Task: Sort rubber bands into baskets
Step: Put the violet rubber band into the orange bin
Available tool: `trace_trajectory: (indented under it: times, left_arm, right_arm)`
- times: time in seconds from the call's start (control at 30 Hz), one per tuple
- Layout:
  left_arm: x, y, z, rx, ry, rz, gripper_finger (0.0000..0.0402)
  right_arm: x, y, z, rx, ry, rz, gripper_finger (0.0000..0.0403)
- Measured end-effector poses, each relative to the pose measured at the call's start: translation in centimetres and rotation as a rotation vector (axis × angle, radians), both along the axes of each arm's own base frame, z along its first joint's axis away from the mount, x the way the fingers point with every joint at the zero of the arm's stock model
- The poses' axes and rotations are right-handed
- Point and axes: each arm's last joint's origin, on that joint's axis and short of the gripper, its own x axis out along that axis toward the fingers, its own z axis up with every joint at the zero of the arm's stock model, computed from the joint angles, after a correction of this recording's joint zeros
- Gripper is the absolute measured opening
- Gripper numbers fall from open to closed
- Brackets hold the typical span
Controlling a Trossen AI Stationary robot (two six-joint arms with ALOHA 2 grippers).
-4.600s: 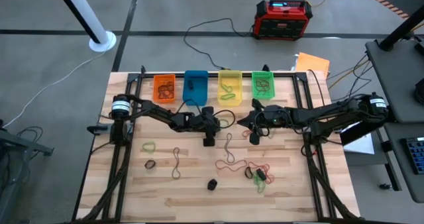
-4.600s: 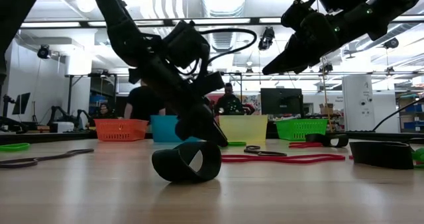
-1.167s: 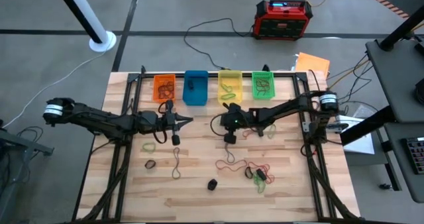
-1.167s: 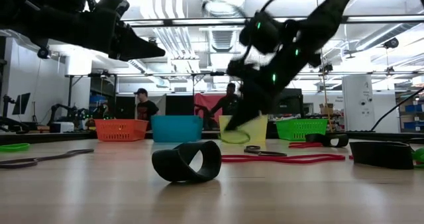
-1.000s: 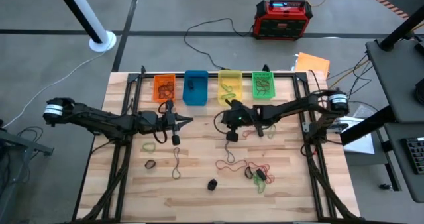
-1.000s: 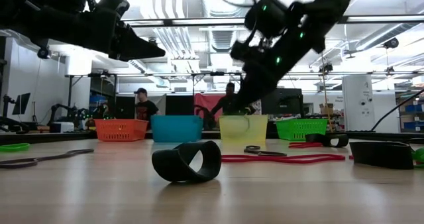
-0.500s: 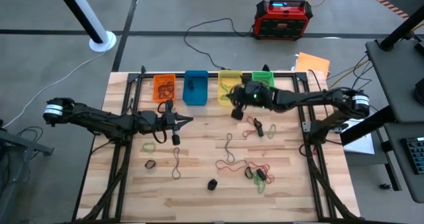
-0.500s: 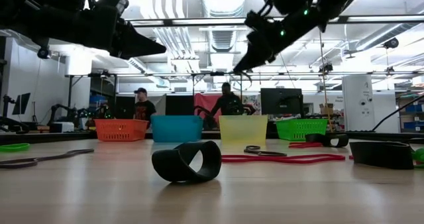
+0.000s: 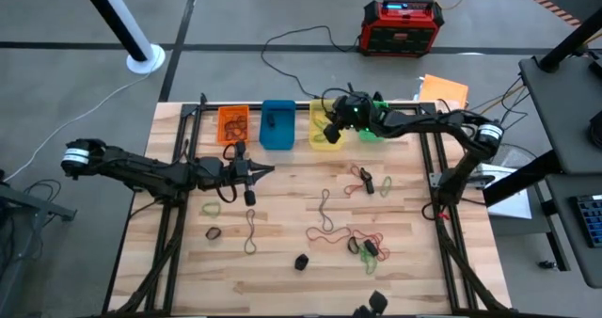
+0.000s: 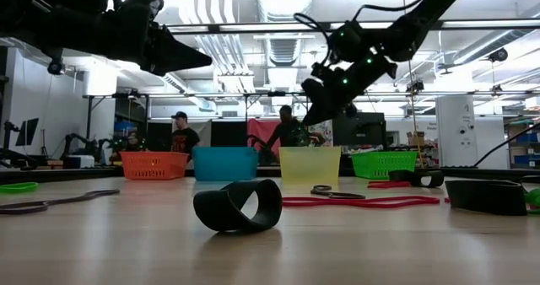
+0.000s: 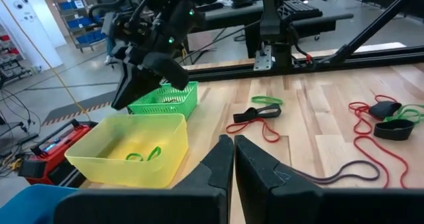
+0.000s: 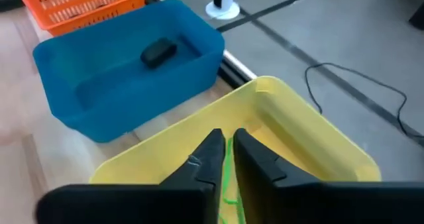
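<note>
Your right gripper (image 9: 331,133) hangs over the yellow basket (image 9: 325,139), fingers pressed nearly together around a thin green rubber band (image 12: 227,159) dangling into it. Beside it sit the blue basket (image 9: 277,122), with a dark clump (image 12: 159,52) inside, the orange basket (image 9: 233,123) and the green basket (image 11: 163,101). Your left gripper (image 9: 254,174) waits above the table's left half, fingers closed on nothing. More rubber bands (image 9: 325,226) lie scattered across the wooden table (image 9: 414,262).

Right arm (image 9: 331,128) above baskets (image 9: 326,137)
</note>
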Motion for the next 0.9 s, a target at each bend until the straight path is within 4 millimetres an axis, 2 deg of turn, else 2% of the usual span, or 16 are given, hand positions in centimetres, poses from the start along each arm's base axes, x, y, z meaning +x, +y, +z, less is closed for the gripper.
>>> trace_trajectory:
  times: [0.2, 0.33, 0.43, 0.53, 0.63, 0.73, 0.8, 0.9]
  left_arm:
    - [0.0, 0.0, 0.0, -0.032, -0.007, 0.004, 0.0000]
    - [0.0, 0.0, -0.2, -0.113, -0.005, 0.014, 0.0000]
    - [-0.1, -0.3, -0.7, -0.231, 0.029, 0.022, 0.0000]
    - [0.0, -0.9, -1.0, -0.401, 0.165, 0.018, 0.0000]
    - [0.5, -1.7, 0.5, -0.652, 0.344, 0.087, 0.0000]
    - [0.7, -2.7, 2.3, -0.858, 0.536, 0.244, 0.0000]
    - [0.9, -3.4, 3.0, -0.895, 0.630, 0.351, 0.0000]
    - [1.8, -4.8, 3.2, -0.884, 0.683, 0.434, 0.0000]
  right_arm:
    - [0.8, -0.5, 0.4, 0.044, 0.079, -0.006, 0.0090]
    - [0.8, 0.3, 2.5, 0.060, 0.079, 0.034, 0.0122]
    - [0.7, 2.3, 4.2, 0.050, 0.068, 0.092, 0.0135]
    - [0.3, 5.0, 5.5, 0.034, 0.069, 0.165, 0.0140]
    - [-0.5, 7.6, 6.6, 0.022, 0.055, 0.232, 0.0140]
    - [-1.5, 9.7, 7.0, 0.023, 0.045, 0.279, 0.0136]
    - [-2.2, 10.8, 7.0, 0.019, 0.039, 0.305, 0.0132]
    - [-3.0, 12.1, 6.8, 0.025, 0.029, 0.333, 0.0130]
